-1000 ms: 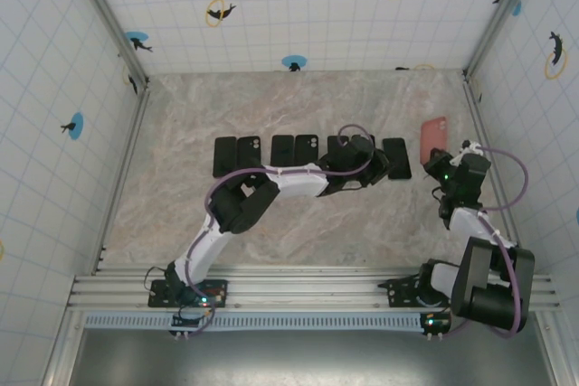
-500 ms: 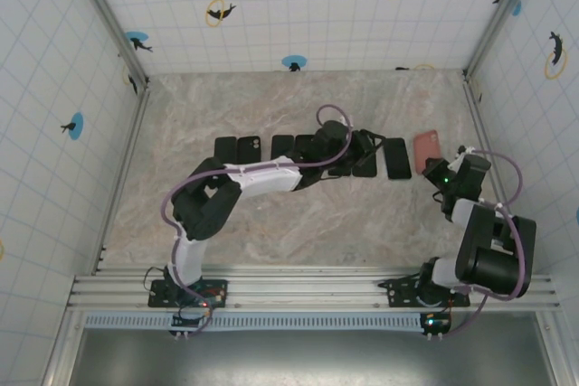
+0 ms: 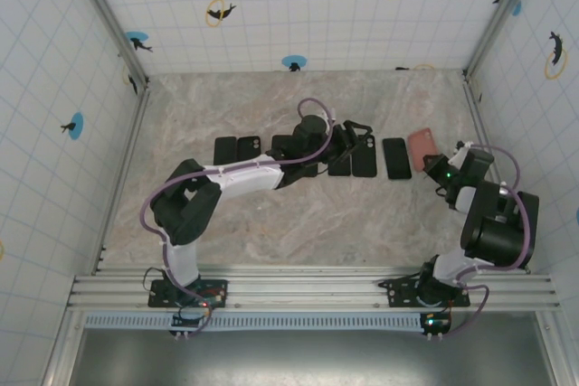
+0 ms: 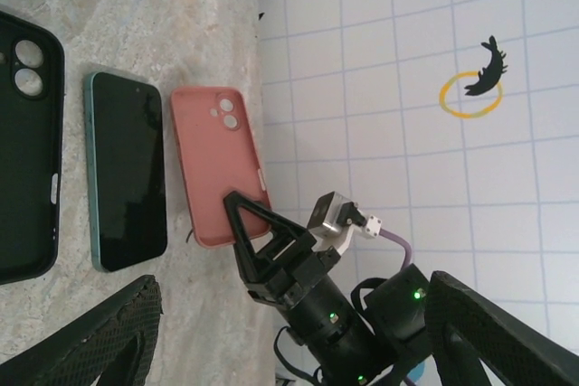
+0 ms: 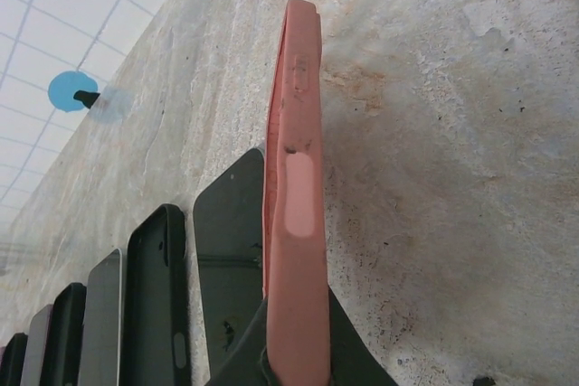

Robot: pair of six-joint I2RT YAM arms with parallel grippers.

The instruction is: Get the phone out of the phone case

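Operator: Case first. Where does it lie?

Spotter: The pink phone case (image 3: 422, 144) is at the right end of the row of dark phones and cases (image 3: 249, 155) on the counter (image 3: 298, 223). Its long axis runs near to far, leaning a little left. The right jaws, on the right arm (image 3: 493, 223), pinch its near end.

Operator: And the other side?

Spotter: The left jaws, on the left arm (image 3: 244, 174), are spread wide and hold nothing. They hover over the middle of the row. The case lies to their right, with one dark phone (image 3: 395, 158) between.

Operator: Is the phone inside?

Spotter: I cannot tell. Only the back with its camera cutout shows, plus one long edge. I reckon the right arm will set the case down beside the dark phone and let go while the left arm stays back.
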